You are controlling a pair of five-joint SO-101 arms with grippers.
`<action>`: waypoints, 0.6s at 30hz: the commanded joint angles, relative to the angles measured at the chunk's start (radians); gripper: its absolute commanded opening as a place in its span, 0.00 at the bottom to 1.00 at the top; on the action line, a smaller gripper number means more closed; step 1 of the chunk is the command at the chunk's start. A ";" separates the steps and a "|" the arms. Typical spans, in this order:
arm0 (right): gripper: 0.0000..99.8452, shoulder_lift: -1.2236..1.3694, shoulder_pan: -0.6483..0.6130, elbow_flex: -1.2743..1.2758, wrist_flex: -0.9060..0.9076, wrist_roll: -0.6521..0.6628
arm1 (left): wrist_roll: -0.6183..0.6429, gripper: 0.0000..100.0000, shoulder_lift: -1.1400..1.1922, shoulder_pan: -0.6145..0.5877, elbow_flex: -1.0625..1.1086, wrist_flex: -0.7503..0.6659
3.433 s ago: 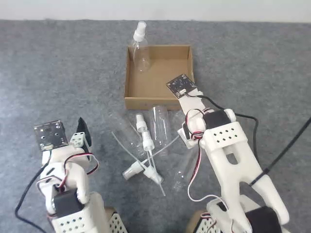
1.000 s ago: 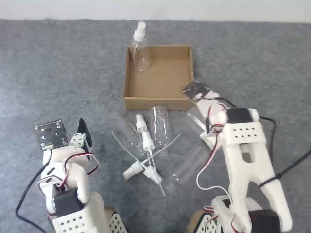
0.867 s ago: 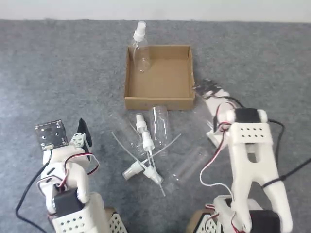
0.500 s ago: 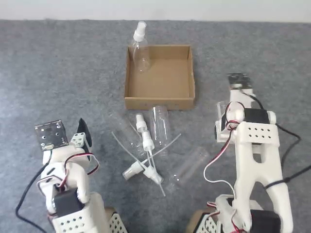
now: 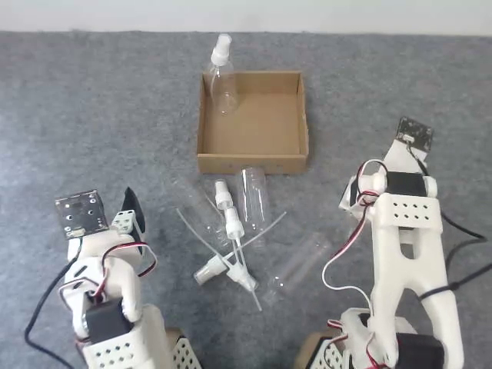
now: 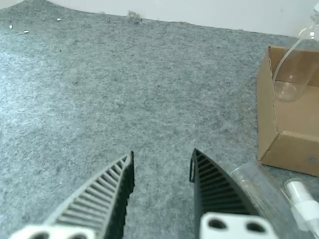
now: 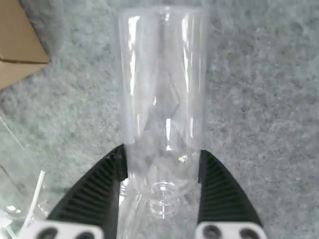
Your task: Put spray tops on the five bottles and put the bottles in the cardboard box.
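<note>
The cardboard box (image 5: 254, 146) stands at the far middle, with one bottle with a spray top (image 5: 222, 77) leaning in its far left corner. Three clear bottles (image 5: 254, 196) without tops and four loose spray tops (image 5: 233, 223) lie in a heap in front of the box. My right gripper (image 7: 162, 152) is shut on another clear bottle (image 7: 162, 74), held low over the carpet to the right of the box, neck toward the wrist. My left gripper (image 6: 162, 157) stands open and holds nothing, near the front left, beside the heap.
Grey carpet (image 5: 92, 115) covers the table, with free room at the left and far right. The right arm (image 5: 403, 231) stands right of the heap. A box corner (image 7: 17, 45) lies close to the held bottle. Thin dip tubes (image 5: 250, 288) stick out of the heap toward the front.
My right arm has swung from the box's front edge out to the right, carrying the clear bottle away from the heap. The left arm has kept still.
</note>
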 commanded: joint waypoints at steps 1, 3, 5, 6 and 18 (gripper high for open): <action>0.07 -0.045 0.015 -0.005 -0.021 -0.038 | 0.002 0.17 -0.008 -0.008 -0.013 0.002; 0.07 -0.050 0.010 -0.005 -0.021 -0.129 | 0.002 0.17 -0.008 -0.008 -0.013 0.002; 0.07 -0.051 0.007 -0.005 -0.025 -0.232 | 0.002 0.17 -0.008 -0.008 -0.013 0.002; 0.07 -0.047 0.007 -0.005 -0.048 -0.270 | 0.002 0.17 -0.008 -0.008 -0.013 0.002; 0.07 -0.048 -0.012 0.258 -0.498 -0.640 | 0.002 0.17 -0.008 -0.009 -0.013 0.002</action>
